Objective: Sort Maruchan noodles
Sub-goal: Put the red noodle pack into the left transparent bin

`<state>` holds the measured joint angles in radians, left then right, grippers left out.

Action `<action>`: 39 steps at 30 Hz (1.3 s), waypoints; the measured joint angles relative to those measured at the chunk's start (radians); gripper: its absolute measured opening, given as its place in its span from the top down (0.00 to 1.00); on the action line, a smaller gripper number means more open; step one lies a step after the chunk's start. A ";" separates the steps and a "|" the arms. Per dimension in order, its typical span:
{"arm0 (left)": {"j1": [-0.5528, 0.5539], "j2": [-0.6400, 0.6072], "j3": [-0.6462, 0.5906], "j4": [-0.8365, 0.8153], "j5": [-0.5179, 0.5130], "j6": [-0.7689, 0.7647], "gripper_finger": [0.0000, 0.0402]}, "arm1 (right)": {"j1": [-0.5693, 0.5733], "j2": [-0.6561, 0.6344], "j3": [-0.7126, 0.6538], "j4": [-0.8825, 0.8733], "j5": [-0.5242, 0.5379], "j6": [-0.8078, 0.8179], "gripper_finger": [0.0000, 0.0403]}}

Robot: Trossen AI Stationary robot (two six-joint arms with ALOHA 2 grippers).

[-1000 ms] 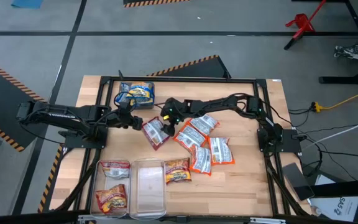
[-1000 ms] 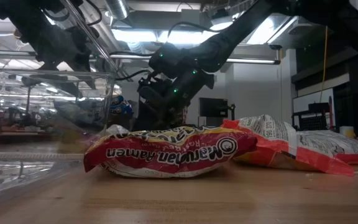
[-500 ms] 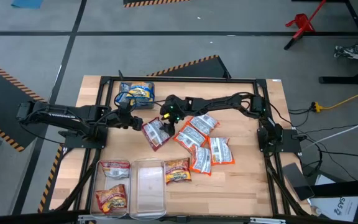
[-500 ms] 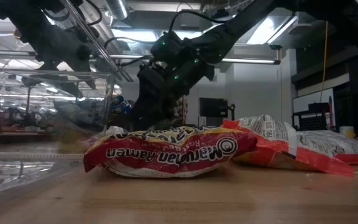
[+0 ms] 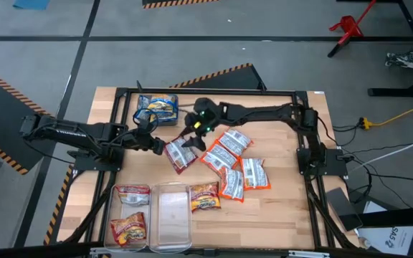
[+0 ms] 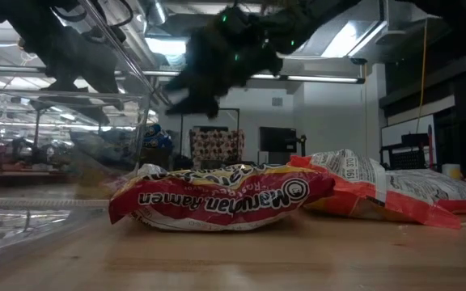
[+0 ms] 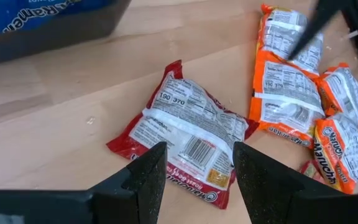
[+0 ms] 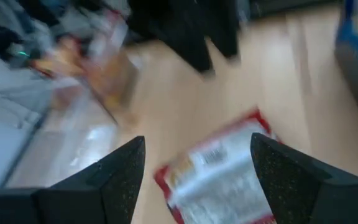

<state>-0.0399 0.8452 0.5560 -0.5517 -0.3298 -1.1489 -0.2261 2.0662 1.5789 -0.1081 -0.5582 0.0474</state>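
A red-edged noodle packet [image 5: 179, 154] lies flat on the wooden table, white label side up. My left gripper [image 5: 162, 145] stands open just left of it; in the left wrist view the packet [image 7: 188, 134] lies ahead of the open fingers, untouched. My right gripper [image 5: 190, 141] hovers open above the packet's right side, and the packet [image 8: 222, 174] shows below it, blurred. Several orange packets [image 5: 231, 161] lie in a loose heap to the right.
A dark bin with blue packets [image 5: 156, 107] stands at the far side. Clear bins [image 5: 171, 215] line the near edge; the left one holds red packets [image 5: 131, 211], and another red packet [image 5: 204, 197] lies at the right. A black frame [image 5: 206, 92] rings the table.
My right gripper has risen from just beside the red packet to well above the table and tipped closer to level. The red packet stays flat where it was.
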 joint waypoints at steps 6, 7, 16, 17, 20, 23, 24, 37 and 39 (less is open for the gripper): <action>0.000 0.000 0.000 0.009 -0.029 0.000 0.55 | -0.004 -0.023 0.116 0.003 -0.014 -0.065 0.32; 0.000 0.000 0.000 0.013 -0.050 0.000 0.55 | -0.003 -0.023 0.131 0.006 0.001 -0.078 0.32; 0.013 0.000 -0.015 0.026 -0.077 0.068 0.55 | 0.061 0.029 0.140 -0.006 0.364 -0.123 0.32; 0.014 0.000 -0.021 0.029 -0.075 0.062 0.55 | 0.066 0.045 0.139 -0.013 0.390 -0.129 0.32; 0.010 0.000 -0.037 0.033 -0.071 0.059 0.55 | 0.072 0.085 0.138 -0.029 0.407 -0.128 0.32; 0.005 0.000 -0.058 0.031 -0.071 0.033 0.55 | 0.057 0.110 0.138 -0.056 0.409 -0.108 0.32; 0.002 0.000 -0.065 0.032 -0.071 0.022 0.55 | 0.048 0.116 0.135 -0.055 0.401 -0.104 0.32; -0.033 0.000 -0.136 0.140 -0.085 -0.027 0.55 | -0.057 0.118 -0.118 0.262 0.259 0.057 0.32; -0.033 0.000 -0.141 0.150 -0.096 -0.027 0.55 | -0.044 0.125 -0.160 0.359 0.274 0.070 0.32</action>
<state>-0.0727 0.8449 0.4154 -0.4017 -0.4261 -1.1756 -0.2698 2.1913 1.4189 0.2507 -0.2840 0.1177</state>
